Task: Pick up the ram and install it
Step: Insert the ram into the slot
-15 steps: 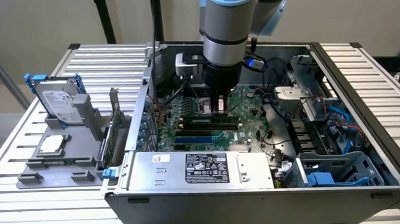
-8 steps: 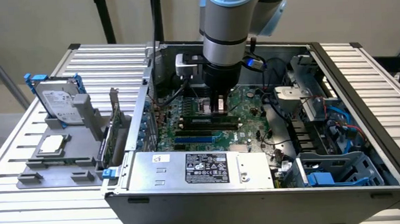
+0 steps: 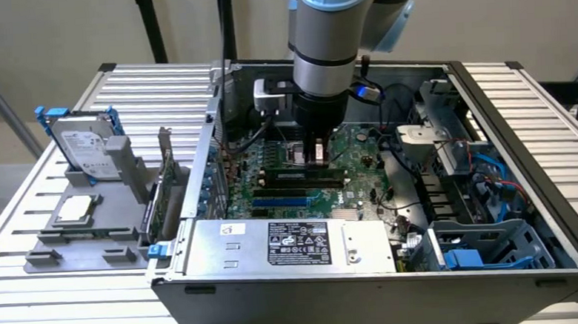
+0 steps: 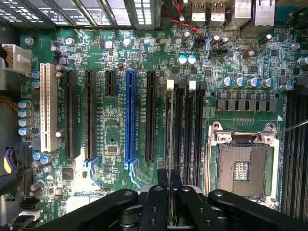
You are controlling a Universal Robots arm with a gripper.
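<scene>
My gripper has reached down into the open computer case, just above the motherboard. In the wrist view the gripper is shut on the ram, a thin strip seen edge-on between the two black fingers. The ram stands upright over the bank of black memory slots with white latches, lined up along the slot nearest the long black expansion slot. I cannot tell whether its lower edge touches the slot.
An open processor socket lies beside the memory slots, with a blue slot and a white slot on the other side. The power supply fills the front left of the case. A grey fixture outside holds a hard drive, a processor chip and an upright card.
</scene>
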